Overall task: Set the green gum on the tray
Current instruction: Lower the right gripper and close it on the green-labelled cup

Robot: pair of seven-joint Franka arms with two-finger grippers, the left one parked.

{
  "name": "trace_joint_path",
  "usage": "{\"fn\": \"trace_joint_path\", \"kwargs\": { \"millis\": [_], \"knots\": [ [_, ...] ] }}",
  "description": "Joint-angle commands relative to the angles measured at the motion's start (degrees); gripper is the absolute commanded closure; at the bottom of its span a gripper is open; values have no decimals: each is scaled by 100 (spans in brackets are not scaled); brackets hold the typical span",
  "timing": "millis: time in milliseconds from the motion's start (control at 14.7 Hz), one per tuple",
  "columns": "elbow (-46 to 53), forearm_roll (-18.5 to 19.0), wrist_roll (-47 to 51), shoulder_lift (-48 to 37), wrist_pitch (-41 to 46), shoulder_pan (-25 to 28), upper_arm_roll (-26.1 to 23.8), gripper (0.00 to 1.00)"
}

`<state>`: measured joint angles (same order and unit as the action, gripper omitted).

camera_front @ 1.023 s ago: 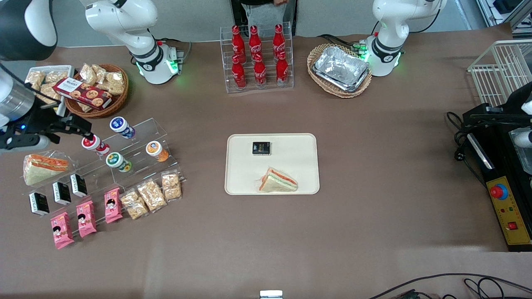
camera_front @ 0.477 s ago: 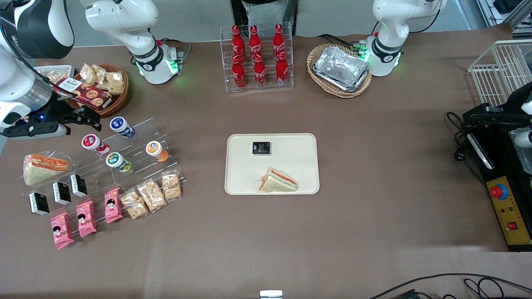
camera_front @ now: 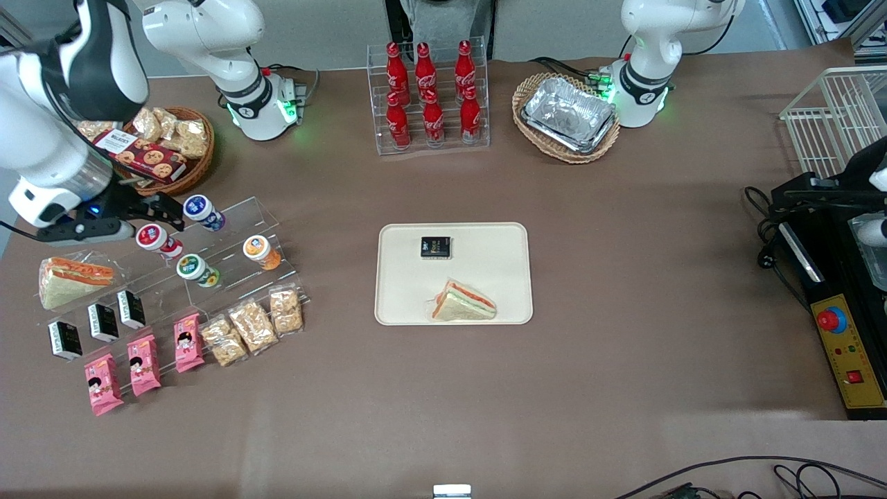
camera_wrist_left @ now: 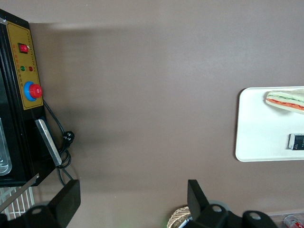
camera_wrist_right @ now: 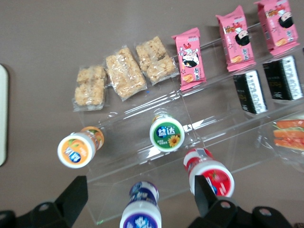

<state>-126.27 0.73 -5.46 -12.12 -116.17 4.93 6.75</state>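
Note:
The green gum (camera_front: 196,269) is a small bottle with a green-and-white lid, lying on the middle step of a clear acrylic stand; it also shows in the right wrist view (camera_wrist_right: 166,134). The cream tray (camera_front: 485,277) lies mid-table and holds a sandwich and a black packet; its edge shows in the right wrist view (camera_wrist_right: 2,114) and in the left wrist view (camera_wrist_left: 261,133). My right gripper (camera_front: 163,211) hangs open and empty above the stand's top step, farther from the front camera than the green gum. In the right wrist view the gripper (camera_wrist_right: 140,197) has the blue-lidded bottle between its fingers, not touching.
On the stand are a red-lidded bottle (camera_front: 154,239), a blue-lidded bottle (camera_front: 201,210) and an orange-lidded bottle (camera_front: 260,251), with snack packs on the lower steps. A snack basket (camera_front: 166,149), a cola rack (camera_front: 429,97) and a foil-tray basket (camera_front: 567,116) stand farther back.
My right arm has swung in over the stand. The gripper has shifted from beside the red-lidded bottle toward the blue-lidded one. The bottles and tray have not moved.

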Motion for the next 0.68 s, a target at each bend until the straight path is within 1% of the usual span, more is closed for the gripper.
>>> {"fn": "trace_joint_path", "kwargs": {
  "millis": [0, 273, 409, 614],
  "knots": [
    [-397, 59, -70, 289, -834, 0, 10, 0],
    [-697, 68, -96, 587, -1530, -18, 19, 0],
    [-723, 59, -227, 763, -1724, -35, 28, 0],
    [-811, 68, -298, 965, -1970, -202, 19, 0]
  ]
}}
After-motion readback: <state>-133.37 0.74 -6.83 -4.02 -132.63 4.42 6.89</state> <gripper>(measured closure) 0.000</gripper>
